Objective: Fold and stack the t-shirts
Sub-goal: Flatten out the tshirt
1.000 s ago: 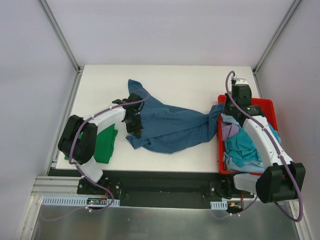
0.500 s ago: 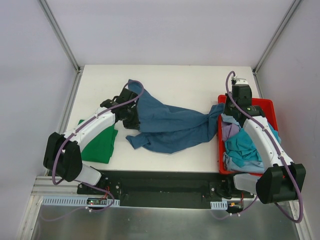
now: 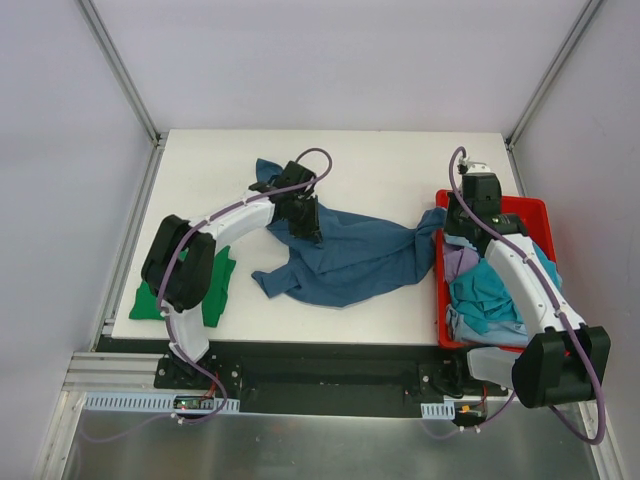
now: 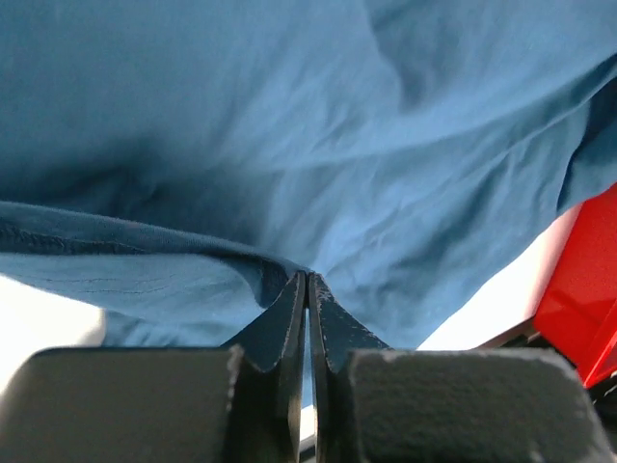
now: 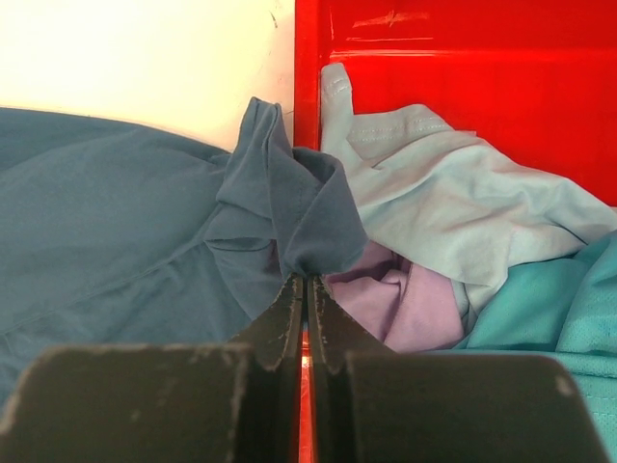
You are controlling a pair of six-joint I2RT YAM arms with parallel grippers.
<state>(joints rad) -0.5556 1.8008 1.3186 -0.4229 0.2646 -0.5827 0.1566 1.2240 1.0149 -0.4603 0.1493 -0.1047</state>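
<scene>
A dark teal-blue t-shirt (image 3: 360, 255) lies crumpled across the table's middle, and its right end reaches the red bin. My left gripper (image 3: 308, 228) is shut on a fold near that shirt's upper left; in the left wrist view the blue cloth (image 4: 289, 125) is pinched at the tips of the left gripper (image 4: 307, 277). My right gripper (image 3: 452, 227) is shut on the shirt's bunched right corner (image 5: 299, 217) at the bin's left wall. A bright green t-shirt (image 3: 215, 292) lies flat at the front left, partly under the left arm.
The red bin (image 3: 530, 206) stands at the right edge. It holds a lavender shirt (image 5: 405, 301), a light blue one (image 5: 463, 207) and a teal one (image 5: 569, 299). The right arm lies over the bin.
My left gripper has moved right and away from me, from the shirt's left edge to its upper middle, pulling cloth along. The right gripper has stayed put.
</scene>
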